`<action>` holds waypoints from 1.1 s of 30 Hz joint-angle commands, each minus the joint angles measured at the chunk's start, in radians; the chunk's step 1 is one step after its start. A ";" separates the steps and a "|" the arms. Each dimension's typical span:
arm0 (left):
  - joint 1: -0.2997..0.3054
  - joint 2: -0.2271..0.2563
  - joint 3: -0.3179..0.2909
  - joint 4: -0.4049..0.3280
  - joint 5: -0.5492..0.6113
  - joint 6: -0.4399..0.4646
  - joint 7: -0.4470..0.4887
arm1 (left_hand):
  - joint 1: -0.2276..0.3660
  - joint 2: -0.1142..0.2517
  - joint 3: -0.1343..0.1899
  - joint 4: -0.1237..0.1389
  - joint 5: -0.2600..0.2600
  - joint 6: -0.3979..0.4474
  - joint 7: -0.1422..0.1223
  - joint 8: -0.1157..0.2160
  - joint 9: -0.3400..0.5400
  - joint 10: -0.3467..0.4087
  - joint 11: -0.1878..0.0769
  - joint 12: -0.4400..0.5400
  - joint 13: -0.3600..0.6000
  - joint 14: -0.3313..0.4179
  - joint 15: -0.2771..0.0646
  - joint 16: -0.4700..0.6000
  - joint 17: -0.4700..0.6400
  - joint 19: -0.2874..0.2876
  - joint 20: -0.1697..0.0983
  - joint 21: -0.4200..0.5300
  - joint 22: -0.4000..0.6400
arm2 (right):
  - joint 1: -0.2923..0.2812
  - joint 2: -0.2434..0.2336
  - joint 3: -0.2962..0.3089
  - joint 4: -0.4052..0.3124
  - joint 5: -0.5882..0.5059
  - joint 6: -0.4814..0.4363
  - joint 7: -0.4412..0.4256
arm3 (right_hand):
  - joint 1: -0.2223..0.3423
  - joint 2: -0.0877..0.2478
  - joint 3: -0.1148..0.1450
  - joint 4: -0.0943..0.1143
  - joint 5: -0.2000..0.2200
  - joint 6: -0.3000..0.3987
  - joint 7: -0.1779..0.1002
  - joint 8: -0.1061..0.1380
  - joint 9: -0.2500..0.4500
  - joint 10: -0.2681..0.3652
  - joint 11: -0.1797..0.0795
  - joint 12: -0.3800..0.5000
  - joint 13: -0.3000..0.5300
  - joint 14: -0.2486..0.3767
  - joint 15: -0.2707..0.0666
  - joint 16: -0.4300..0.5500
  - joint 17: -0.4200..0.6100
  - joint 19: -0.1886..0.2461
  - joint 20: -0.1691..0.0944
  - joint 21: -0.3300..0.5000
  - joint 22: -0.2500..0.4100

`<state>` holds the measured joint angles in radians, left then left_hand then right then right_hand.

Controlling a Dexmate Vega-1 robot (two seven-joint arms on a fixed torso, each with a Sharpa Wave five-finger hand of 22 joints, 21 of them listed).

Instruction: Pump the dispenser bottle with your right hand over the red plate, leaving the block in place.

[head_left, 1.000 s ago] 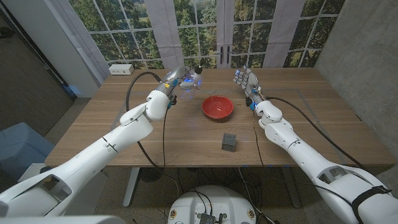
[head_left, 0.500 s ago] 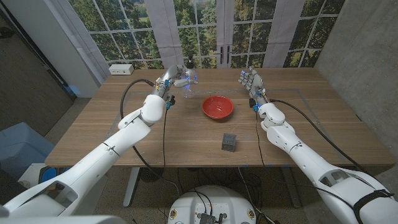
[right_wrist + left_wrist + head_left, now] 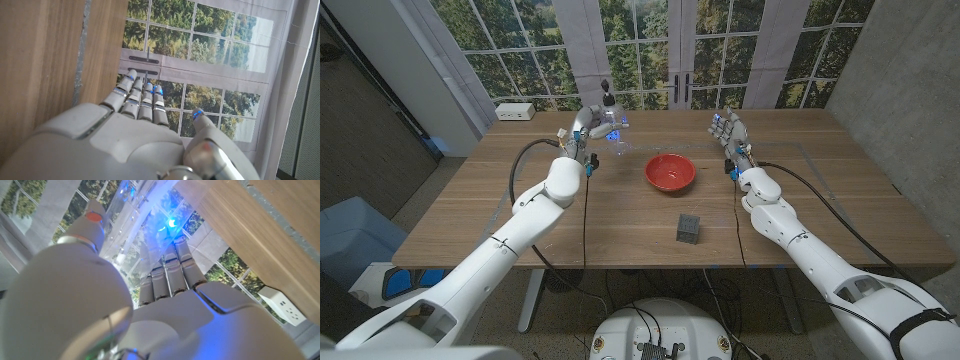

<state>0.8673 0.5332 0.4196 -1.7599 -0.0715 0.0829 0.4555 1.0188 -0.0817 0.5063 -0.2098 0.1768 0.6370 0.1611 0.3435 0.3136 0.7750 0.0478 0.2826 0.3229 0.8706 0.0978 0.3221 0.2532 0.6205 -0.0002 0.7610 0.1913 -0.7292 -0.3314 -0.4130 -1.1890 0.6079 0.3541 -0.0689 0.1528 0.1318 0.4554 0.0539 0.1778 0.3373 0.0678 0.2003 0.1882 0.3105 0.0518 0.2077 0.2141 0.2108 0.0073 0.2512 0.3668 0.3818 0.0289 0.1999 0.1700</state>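
My left hand (image 3: 588,126) holds the bottle (image 3: 611,120) lifted above the far left part of the table (image 3: 470,215), its dark pump head pointing up. The bottle is clear plastic, so I judge it light, smooth and a little slippery, with walls that may give under a hard squeeze; the body is the place to grip, and the pump head is the part to press. In the left wrist view my fingers (image 3: 167,275) wrap a clear, blue-lit shape. My right hand (image 3: 729,133) is raised past the far right of the plate (image 3: 670,171), fingers apart and upright, holding nothing. The red plate sits near the table's middle, well apart from the bottle. The 1 dark block (image 3: 688,228) sits nearer me, just beyond the plate's near side. Open wood lies between both hands and the plate, so I judge there is room to bring them together above it without nearing the block.
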 commanded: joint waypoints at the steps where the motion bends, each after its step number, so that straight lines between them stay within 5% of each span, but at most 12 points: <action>1: -0.015 -0.027 0.042 -0.037 0.074 0.212 0.170 | 0.222 0.258 0.047 0.040 0.007 0.197 -0.160 -0.001 0.005 0.166 -0.195 0.001 0.007 0.241 -0.335 0.003 0.002 0.069 -0.166 0.008 0.002 | -0.005 0.006 0.008 0.010 0.007 0.014 -0.005 | -0.009 0.017 -0.004 -0.003 0.003 0.007 0.004 0.001 0.005 0.002 0.005 -0.001 0.003 0.002 0.008 0.000 0.000 -0.001 0.006 -0.001 0.005; 13: -0.054 -0.027 0.088 -0.010 0.128 0.319 0.201 | 0.219 0.257 0.049 0.040 0.007 0.198 -0.161 -0.005 0.007 0.162 -0.200 0.000 0.011 0.240 -0.335 -0.001 -0.002 0.061 -0.157 0.012 0.000 | 0.002 0.015 0.011 0.026 0.020 0.017 0.004 | -0.011 0.018 -0.005 -0.004 0.003 0.006 0.007 0.000 0.005 0.002 0.006 -0.001 0.003 0.002 0.008 0.000 -0.001 -0.001 0.006 -0.001 0.005; 33: -0.060 -0.022 0.090 0.096 0.072 0.223 0.163 | 0.215 0.257 0.052 0.040 0.008 0.200 -0.162 -0.010 0.009 0.164 -0.200 0.000 0.017 0.236 -0.335 -0.008 -0.008 0.052 -0.158 0.019 -0.002 | 0.025 0.026 0.005 0.064 0.021 0.019 0.021 | -0.013 0.020 -0.008 -0.006 0.003 0.007 0.007 0.001 0.005 0.001 0.006 -0.001 0.003 0.003 0.009 0.000 -0.001 0.000 0.007 0.000 0.005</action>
<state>0.8103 0.5113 0.5028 -1.7187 0.0201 0.3534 0.6236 1.0188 -0.0817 0.5077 -0.2112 0.1777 0.6422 0.1559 0.3357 0.3181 0.7752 0.0477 0.2826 0.3369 0.8763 0.1003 0.3133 0.2437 0.6204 -0.0002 0.7767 0.1852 -0.7148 -0.3136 -0.4060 -1.1450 0.6233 0.3691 -0.0580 0.1474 0.1265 0.4512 0.0496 0.1778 0.3373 0.0678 0.2003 0.1881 0.3106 0.0518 0.2077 0.2141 0.2145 0.0109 0.2512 0.3668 0.3818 0.0288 0.1999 0.1700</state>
